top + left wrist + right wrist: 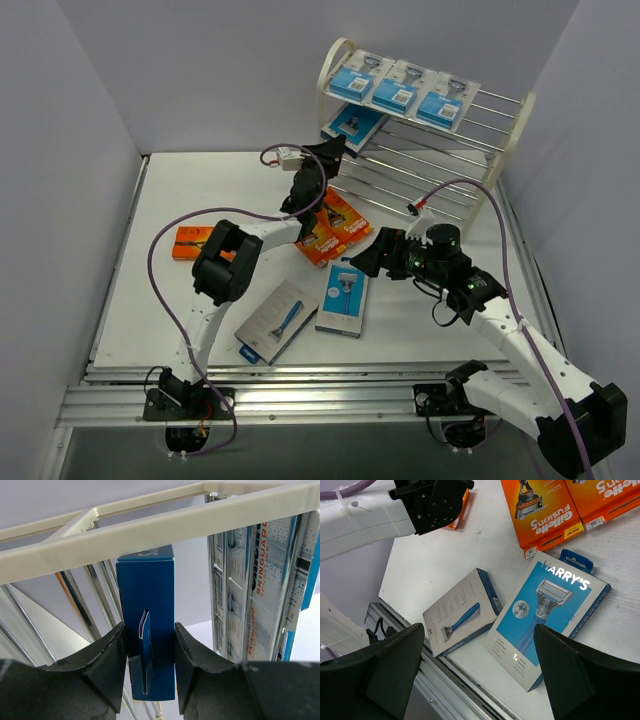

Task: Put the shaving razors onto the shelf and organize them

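The cream-white shelf (505, 150) stands at the back right with three blue razor packs (398, 85) on its top tier. My left gripper (322, 165) reaches into the shelf's left end. It is shut on the edge of a dark blue razor pack (150, 580), held under the cream frame (150, 530) beside a silver Skinguard pack (255, 590). My right gripper (479, 630) hangs open above the table, over a blue Harry's pack (550, 615) and a grey razor pack (460, 612). Nothing is between its fingers.
Two orange razor boxes (335, 228) lie side by side mid-table, under the left arm. A third orange box (190, 242) lies at the left. The grey pack (278, 320) sits close to the table's front edge rail (300, 385). White walls close in both sides.
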{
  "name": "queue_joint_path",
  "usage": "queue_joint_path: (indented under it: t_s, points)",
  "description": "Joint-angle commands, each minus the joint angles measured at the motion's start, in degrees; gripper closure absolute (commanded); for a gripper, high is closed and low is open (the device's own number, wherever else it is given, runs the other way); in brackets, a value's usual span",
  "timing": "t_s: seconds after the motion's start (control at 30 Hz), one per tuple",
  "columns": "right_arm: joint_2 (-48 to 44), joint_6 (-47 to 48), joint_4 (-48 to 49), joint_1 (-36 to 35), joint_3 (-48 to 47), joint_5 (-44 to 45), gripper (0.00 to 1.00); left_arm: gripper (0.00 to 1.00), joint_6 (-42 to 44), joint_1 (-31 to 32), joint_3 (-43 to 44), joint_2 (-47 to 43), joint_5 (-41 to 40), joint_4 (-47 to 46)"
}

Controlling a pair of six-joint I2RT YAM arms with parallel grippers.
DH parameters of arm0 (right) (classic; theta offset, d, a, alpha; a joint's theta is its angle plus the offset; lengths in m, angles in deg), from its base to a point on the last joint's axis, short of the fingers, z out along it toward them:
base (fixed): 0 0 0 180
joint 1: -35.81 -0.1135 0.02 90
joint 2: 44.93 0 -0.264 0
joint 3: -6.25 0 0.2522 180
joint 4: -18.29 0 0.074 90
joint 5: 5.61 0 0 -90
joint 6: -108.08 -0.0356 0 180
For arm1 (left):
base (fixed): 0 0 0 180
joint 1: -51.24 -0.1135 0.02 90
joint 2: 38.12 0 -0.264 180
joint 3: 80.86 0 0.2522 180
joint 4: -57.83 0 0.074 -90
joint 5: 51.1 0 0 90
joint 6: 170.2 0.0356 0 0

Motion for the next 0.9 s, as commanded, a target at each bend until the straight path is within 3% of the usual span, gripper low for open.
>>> queue_joint_path:
  t_s: [0.0,0.47,0.57,0.7,0.73,0.87]
  points:
    - [-0.80,0.69,0.13,-0.63,-0.61,0.40,0.13,0.98,-0.12,0.11,3.61,-0.11,-2.84,-2.84]
    - [-0.80,0.25,0.65,-1.16,0.80,0.76,0.13,0.98,-0.82,1.07,7.56,2.35,-5.74,0.59]
    - [-0.89,0.16,0.74,-1.33,0.89,0.76,0.12,0.86,-1.00,1.16,8.00,2.70,-6.61,1.12]
    - [-1.06,-0.01,0.92,-1.51,1.15,0.93,0.12,0.63,0.49,1.34,9.14,2.88,-6.88,3.04]
    - [-1.15,-0.01,0.92,-1.42,1.15,0.93,0.12,0.52,0.67,1.43,9.40,2.88,-6.88,3.31]
    - [-1.33,-0.19,1.18,-1.51,1.33,1.02,0.12,0.40,0.93,1.51,9.23,2.71,-6.71,4.28]
